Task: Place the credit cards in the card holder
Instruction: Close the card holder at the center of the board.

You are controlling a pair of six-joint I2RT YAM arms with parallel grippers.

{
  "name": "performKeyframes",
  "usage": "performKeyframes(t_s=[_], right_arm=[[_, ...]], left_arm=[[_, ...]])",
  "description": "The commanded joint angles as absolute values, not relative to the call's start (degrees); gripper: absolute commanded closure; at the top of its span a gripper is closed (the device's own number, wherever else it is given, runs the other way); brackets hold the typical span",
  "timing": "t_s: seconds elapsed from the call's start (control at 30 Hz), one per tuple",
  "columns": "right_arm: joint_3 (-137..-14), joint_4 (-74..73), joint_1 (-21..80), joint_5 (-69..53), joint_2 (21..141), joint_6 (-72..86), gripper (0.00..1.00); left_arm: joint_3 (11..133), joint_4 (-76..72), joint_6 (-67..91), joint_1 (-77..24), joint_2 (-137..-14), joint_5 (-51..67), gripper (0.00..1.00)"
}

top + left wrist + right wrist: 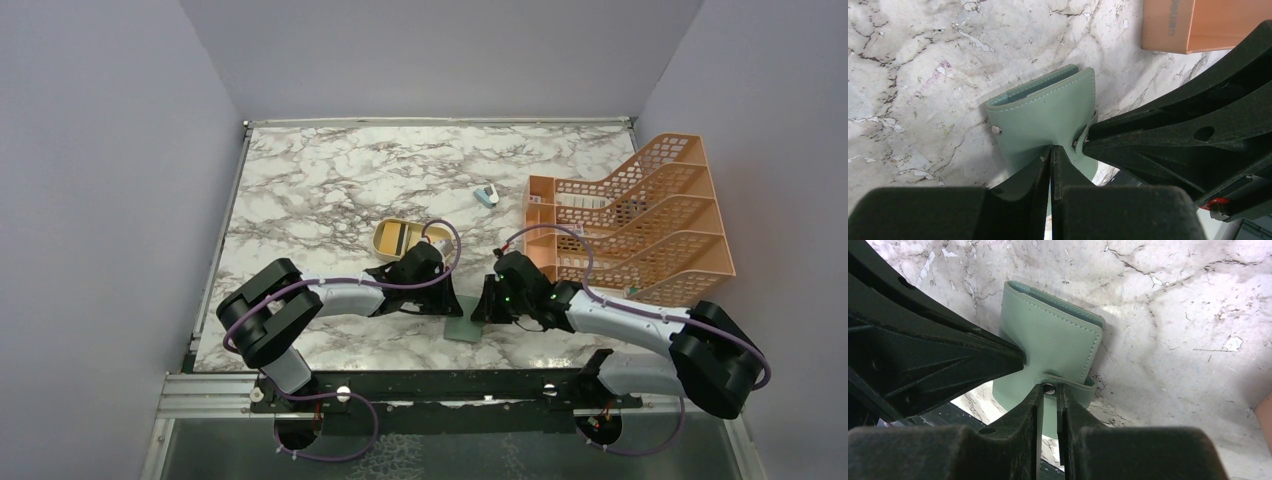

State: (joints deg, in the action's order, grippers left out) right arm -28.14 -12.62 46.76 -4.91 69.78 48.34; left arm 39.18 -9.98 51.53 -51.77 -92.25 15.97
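Note:
The card holder (465, 328) is a closed grey-green wallet lying near the table's front edge, also seen in the left wrist view (1048, 110) and the right wrist view (1053, 340). My left gripper (1052, 147) is shut, its tips resting on the wallet's cover from the left (452, 306). My right gripper (1049, 386) comes in from the right (484, 306). It is partly open at the wallet's snap strap (1068, 381), with the metal stud at its tips. A yellow credit card with a black stripe can be made out in the tan dish.
A tan oval dish (398, 238) sits just behind my left wrist. A small blue-and-white gadget (486, 194) lies further back. An orange mesh file rack (640, 215) fills the right side, and its corner shows in the left wrist view (1198, 25). The table's front rail (450, 385) is close.

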Motion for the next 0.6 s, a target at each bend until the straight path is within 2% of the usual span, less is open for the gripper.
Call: performKeyframes(t_s=[0.0,0.57], right_arm=[[-29.17,-9.26,46.89,-7.32,72.11,47.94,0.86],[-30.65,-8.37,46.93,-10.0,73.88,48.81,0.92]], left_arm=[[37.92,-7.11,50.87,-52.49,-92.72,14.15,0.92],[37.62,-8.15,51.58,-53.13,-93.34,14.4,0.92]])
